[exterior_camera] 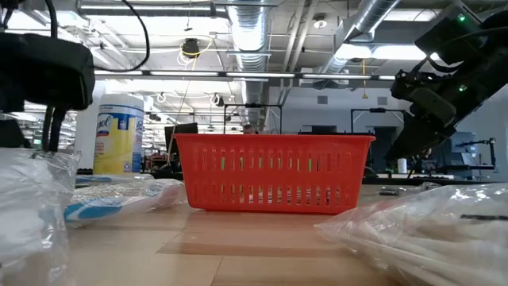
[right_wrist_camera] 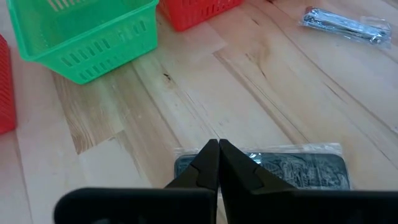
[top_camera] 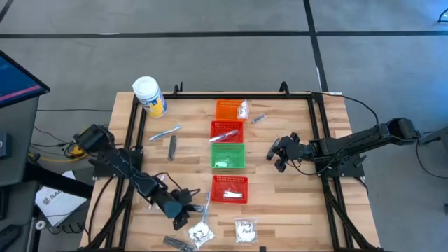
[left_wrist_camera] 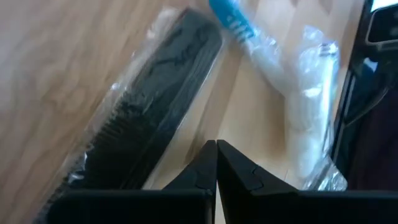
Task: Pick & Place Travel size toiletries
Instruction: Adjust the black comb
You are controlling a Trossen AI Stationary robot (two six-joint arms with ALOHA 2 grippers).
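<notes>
Wooden tabletop (top_camera: 294, 203) carries both arms' work. Right pincer (right_wrist_camera: 217, 163) is clenched and empty, its tips hanging just above a dark flat packet (right_wrist_camera: 298, 169) in clear wrap; a green basket (right_wrist_camera: 81, 37) lies ahead of it and a silvery packet (right_wrist_camera: 345, 25) well off to one side. Left pincer (left_wrist_camera: 216, 163) is likewise clenched on nothing, with a wrapped black comb (left_wrist_camera: 146, 118) beside its tips and a bagged blue-and-white toothbrush (left_wrist_camera: 267, 50) just beyond.
</notes>
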